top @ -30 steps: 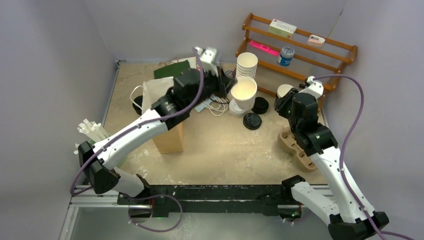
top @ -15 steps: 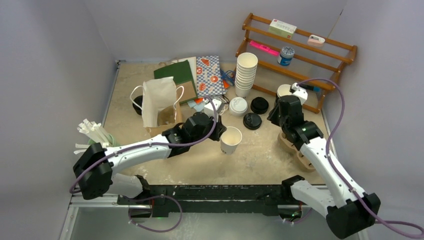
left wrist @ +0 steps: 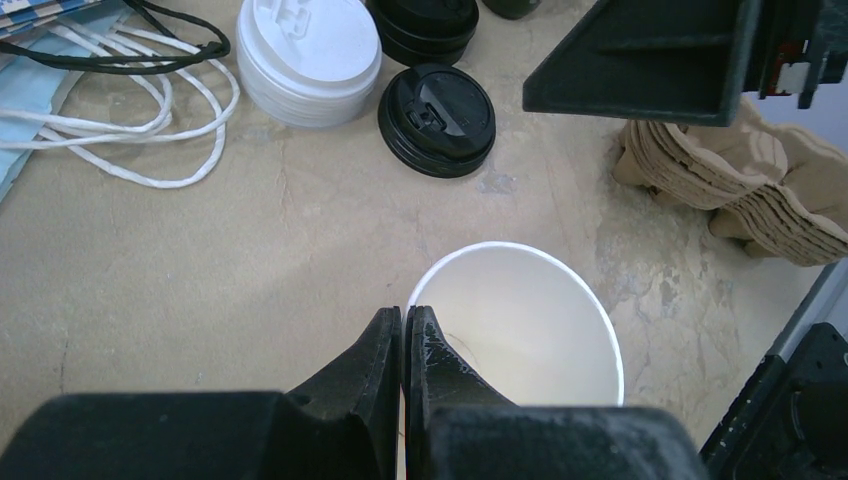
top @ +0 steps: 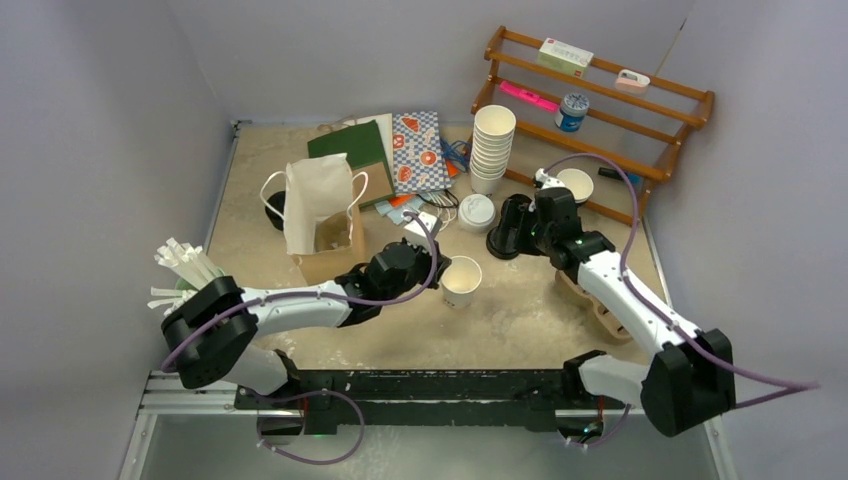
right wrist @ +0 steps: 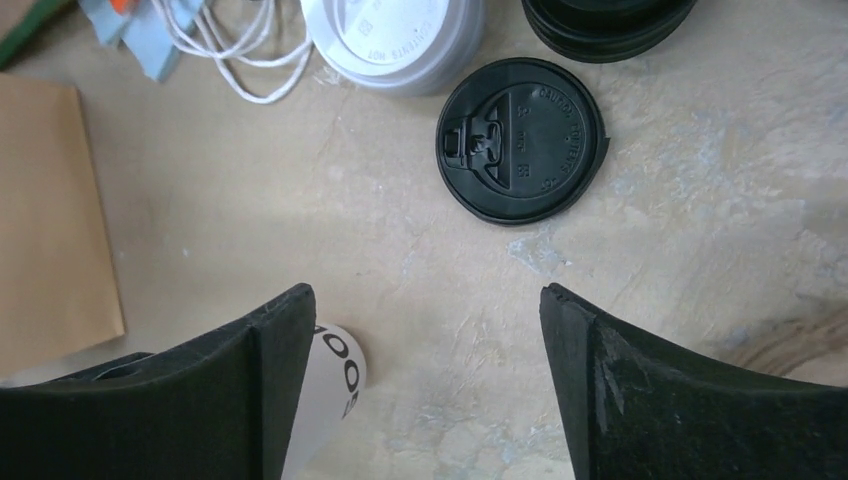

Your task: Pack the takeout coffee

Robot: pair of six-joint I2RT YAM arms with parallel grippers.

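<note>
An open white paper cup (top: 463,281) stands upright on the table with no lid; takeout coffee with a lid on is out of view. My left gripper (left wrist: 403,325) is shut on the cup (left wrist: 525,320), pinching its near rim with one finger inside and one outside. A loose black lid (right wrist: 520,140) lies flat beyond the cup, beside a stack of white lids (right wrist: 395,35) and a stack of black lids (right wrist: 605,20). My right gripper (right wrist: 425,315) hangs open just short of the loose black lid (top: 497,248), with nothing between its fingers.
A brown paper bag (top: 325,235) with a white bag in it stands at the left. A tall stack of white cups (top: 492,148) and a wooden rack (top: 600,90) sit at the back. Cardboard cup carriers (top: 590,295) lie under the right arm, and straws (top: 185,265) at the far left.
The left arm brought the cup down from near the cup stack and set it on the table. The right gripper swung left from the rack to the black lid and opened wide.
</note>
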